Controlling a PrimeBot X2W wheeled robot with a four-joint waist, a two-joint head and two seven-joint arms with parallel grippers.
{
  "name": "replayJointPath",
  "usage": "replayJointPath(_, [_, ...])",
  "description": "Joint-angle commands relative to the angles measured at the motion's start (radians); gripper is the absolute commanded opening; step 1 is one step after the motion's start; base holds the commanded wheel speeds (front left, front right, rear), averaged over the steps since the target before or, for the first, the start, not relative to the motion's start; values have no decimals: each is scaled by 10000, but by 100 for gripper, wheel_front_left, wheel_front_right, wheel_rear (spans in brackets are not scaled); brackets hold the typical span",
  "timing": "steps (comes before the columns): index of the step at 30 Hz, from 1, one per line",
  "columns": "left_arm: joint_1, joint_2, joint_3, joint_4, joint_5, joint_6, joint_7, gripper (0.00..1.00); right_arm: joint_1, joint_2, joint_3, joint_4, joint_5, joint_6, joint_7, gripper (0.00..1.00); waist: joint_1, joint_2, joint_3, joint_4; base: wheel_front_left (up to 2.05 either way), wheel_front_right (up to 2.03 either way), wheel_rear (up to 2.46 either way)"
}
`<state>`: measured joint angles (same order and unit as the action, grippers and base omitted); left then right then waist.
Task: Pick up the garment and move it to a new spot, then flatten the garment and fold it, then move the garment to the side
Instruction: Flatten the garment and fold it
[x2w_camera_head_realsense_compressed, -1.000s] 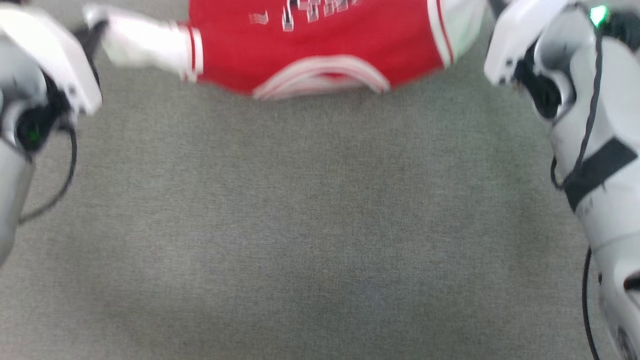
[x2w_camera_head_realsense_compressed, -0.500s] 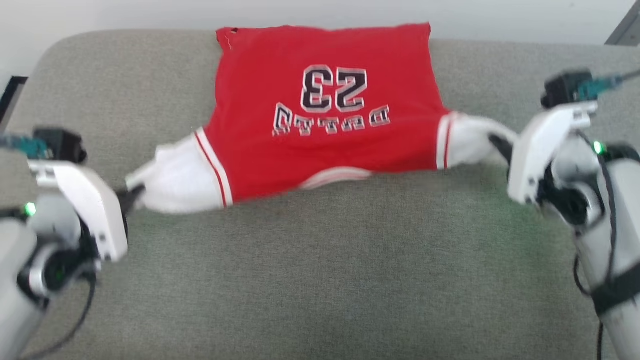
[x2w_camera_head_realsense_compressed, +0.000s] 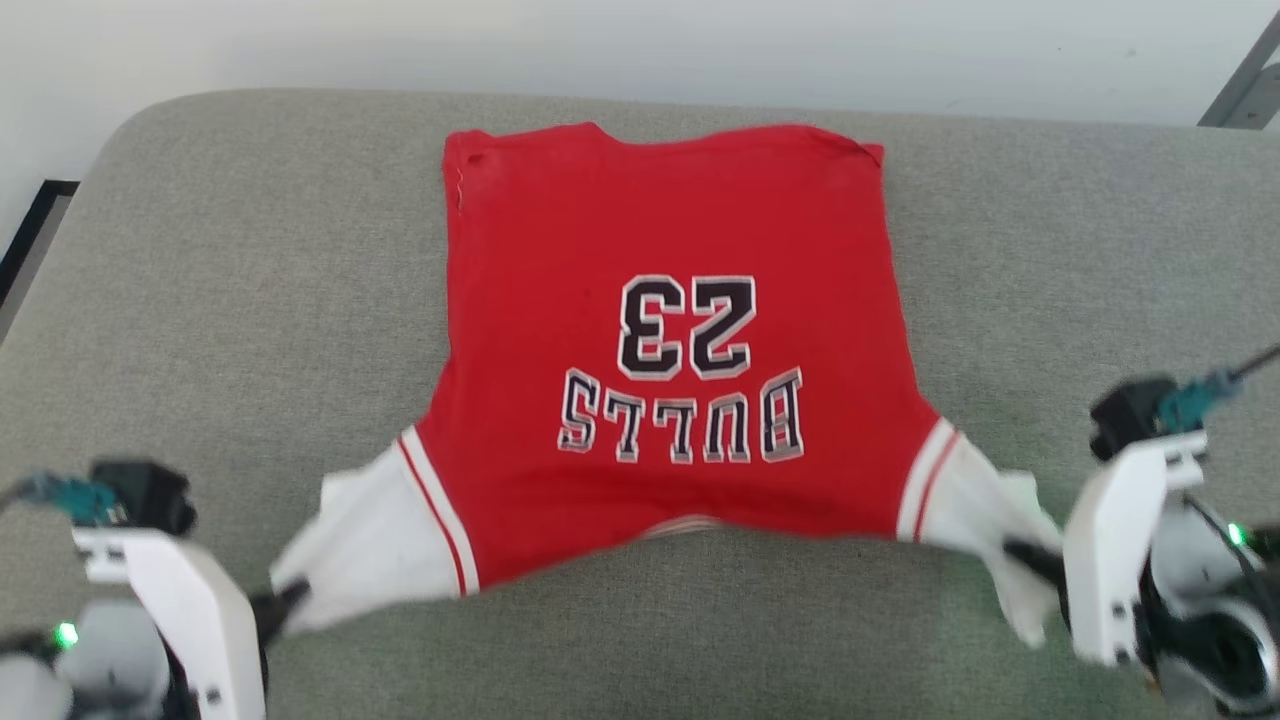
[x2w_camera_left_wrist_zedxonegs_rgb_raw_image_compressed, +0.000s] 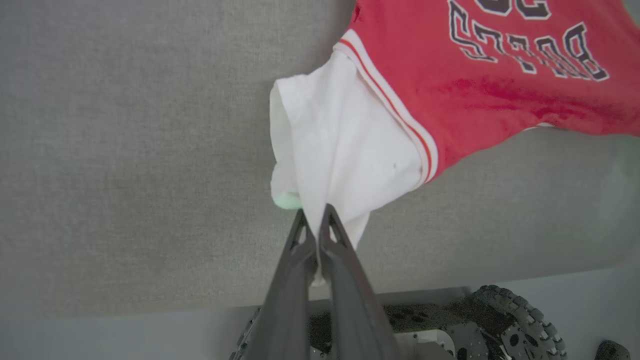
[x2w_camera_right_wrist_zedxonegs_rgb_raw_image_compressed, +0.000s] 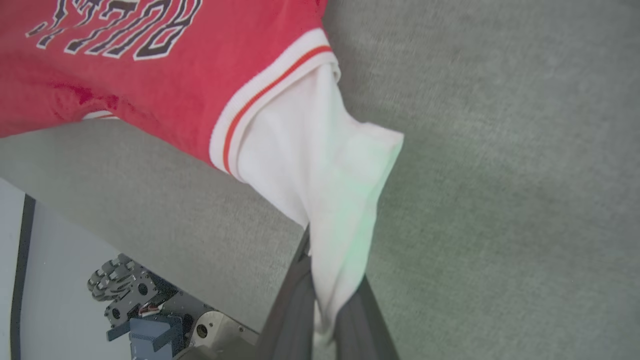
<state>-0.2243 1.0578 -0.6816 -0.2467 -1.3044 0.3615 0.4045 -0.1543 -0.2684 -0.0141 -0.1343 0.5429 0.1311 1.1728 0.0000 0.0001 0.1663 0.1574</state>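
The garment (x2w_camera_head_realsense_compressed: 660, 330), a red jersey with white sleeves and upside-down "BULLS 23" lettering, lies spread on the grey cushion (x2w_camera_head_realsense_compressed: 250, 300), hem toward the far edge. Its near edge hangs lifted between my two arms. My left gripper (x2w_camera_head_realsense_compressed: 285, 605) is shut on the tip of the left white sleeve (x2w_camera_left_wrist_zedxonegs_rgb_raw_image_compressed: 340, 150), pinched between the dark fingers (x2w_camera_left_wrist_zedxonegs_rgb_raw_image_compressed: 300, 250). My right gripper (x2w_camera_head_realsense_compressed: 1025, 555) is shut on the right white sleeve (x2w_camera_right_wrist_zedxonegs_rgb_raw_image_compressed: 320, 170), whose cloth runs down between its fingers (x2w_camera_right_wrist_zedxonegs_rgb_raw_image_compressed: 295, 295). The collar trim (x2w_camera_head_realsense_compressed: 690, 525) peeks under the red near edge.
The cushion's far edge meets a pale wall (x2w_camera_head_realsense_compressed: 640, 50). A dark strip (x2w_camera_head_realsense_compressed: 35, 230) lies on the floor at left. A metal leg (x2w_camera_head_realsense_compressed: 1245, 90) shows at the top right. The robot's wheeled base (x2w_camera_left_wrist_zedxonegs_rgb_raw_image_compressed: 505, 315) sits below the cushion's near edge.
The head camera has tilted up, so the whole jersey now sits lower in view. Both grippers keep their hold on the sleeves, and the shirt looks more stretched out flat.
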Motion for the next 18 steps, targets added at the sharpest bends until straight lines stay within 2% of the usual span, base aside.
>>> replayJointPath(1, [351,72,-32,-233,-93,163,-101,0,410,94,-143,-359,-67,-6,354,0,0,-1,13,8,0,0,0])
replayJointPath(5, [1192,233,-191,-708,-353,597,-258,0,1469,426,-584,-1457,-170,-6,1120,0,0,-1,99,57,0,0,0])
replayJointPath(8, [1474,169,-272,-760,-437,653,-340,0,1873,617,-741,-1722,-326,-6,1231,0,0,-1,155,104,0,0,0])
replayJointPath(10, [1651,58,-333,-618,-437,616,-456,0,2128,767,-769,-1766,-471,-6,1147,0,0,-1,218,134,0,0,0])
replayJointPath(15, [1565,-447,-468,12,-396,145,-654,0,2156,881,-492,-1234,-672,-5,295,0,0,-1,375,174,0,0,0])
replayJointPath(17, [1431,-639,-480,299,-371,-55,-707,0,2041,705,-321,-1031,-814,-5,-28,36,0,-1,444,154,0,0,0])
replayJointPath(18, [1395,-692,-499,401,-345,-155,-721,0,1990,643,-192,-1013,-794,-5,-143,36,0,-1,471,146,0,0,0])
